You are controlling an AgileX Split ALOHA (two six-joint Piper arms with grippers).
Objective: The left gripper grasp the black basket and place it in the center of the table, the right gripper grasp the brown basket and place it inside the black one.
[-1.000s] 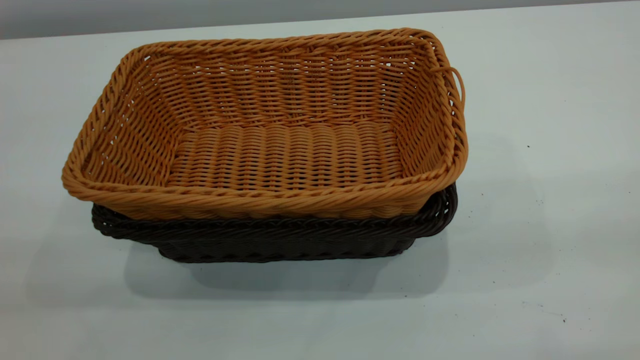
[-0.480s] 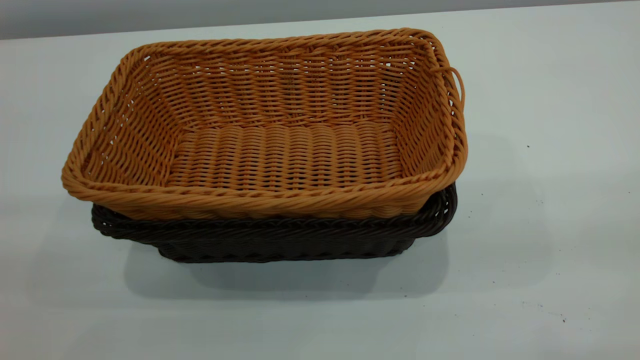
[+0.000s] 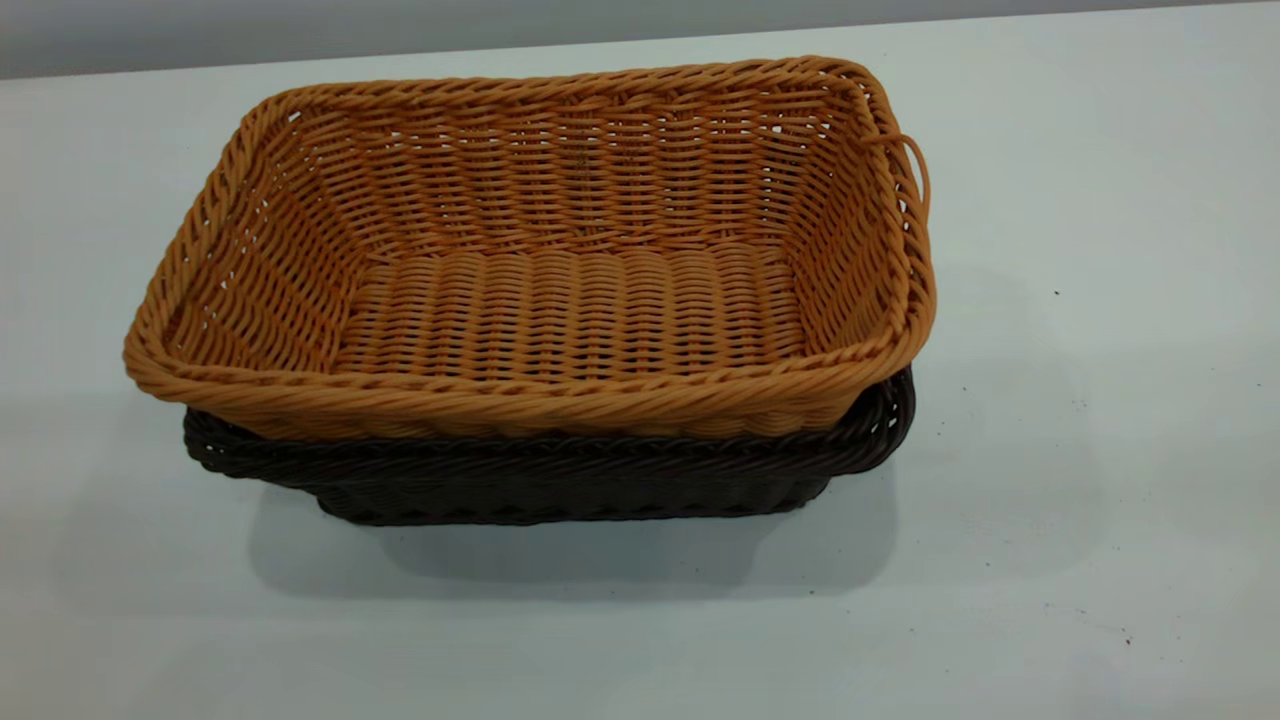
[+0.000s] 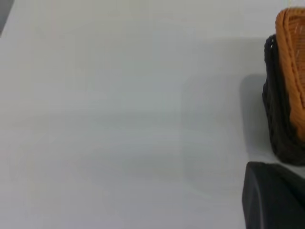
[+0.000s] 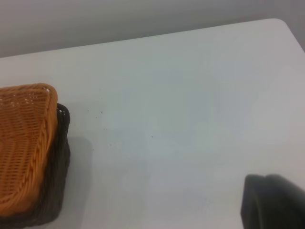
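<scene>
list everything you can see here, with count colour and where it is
brown basket: 1, tan-orange, nested inside the black basket, rim riding above it, empty
loose strand loop: 1, tan-orange, on the brown basket's far right corner
black basket: 1, very dark brown-black, on the table near mid-view, under the brown basket
table: 1, white to pale grey, a few dark specks on the right side
left gripper: 1, black, only an edge in its wrist view, off the baskets
right gripper: 1, black, only an edge in its wrist view, off the baskets

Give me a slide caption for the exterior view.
Brown basket nested inside the black basket on the white table; no arms in frame.
</scene>
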